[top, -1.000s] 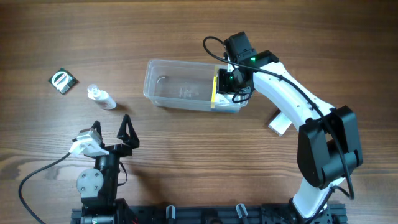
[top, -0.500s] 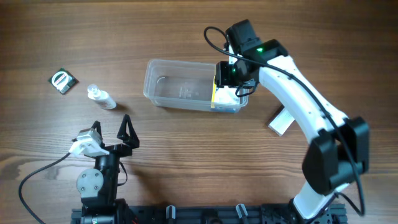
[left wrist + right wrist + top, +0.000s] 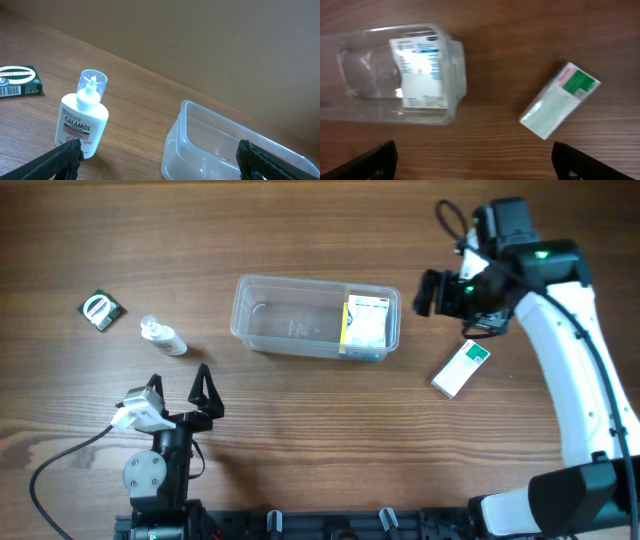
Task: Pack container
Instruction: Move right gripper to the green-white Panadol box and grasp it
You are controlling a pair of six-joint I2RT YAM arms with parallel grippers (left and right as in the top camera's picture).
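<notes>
The clear container [image 3: 285, 328] sits mid-table with a yellow-and-white box [image 3: 367, 320] lying in its right end. My right gripper [image 3: 432, 293] hovers open and holds nothing, just right of the container. In the right wrist view the container [image 3: 360, 80] and the box [image 3: 417, 72] lie ahead on the left. A white-and-green box [image 3: 559, 99] lies on the wood to the right. My left gripper [image 3: 180, 387] rests open near the front edge. In its wrist view, my left gripper [image 3: 160, 167] faces a white lotion bottle [image 3: 82, 122] and the container's left end [image 3: 200, 132].
A white-and-green box [image 3: 460, 368] lies right of the container. The small bottle [image 3: 162, 335] stands upright at the left. A dark green box [image 3: 101, 309] sits beyond it, also seen as the green box [image 3: 17, 81] in the left wrist view.
My right gripper opened, let go of the yellow-and-white box inside the container's right end, and drew away to the right. The left arm has not moved.
</notes>
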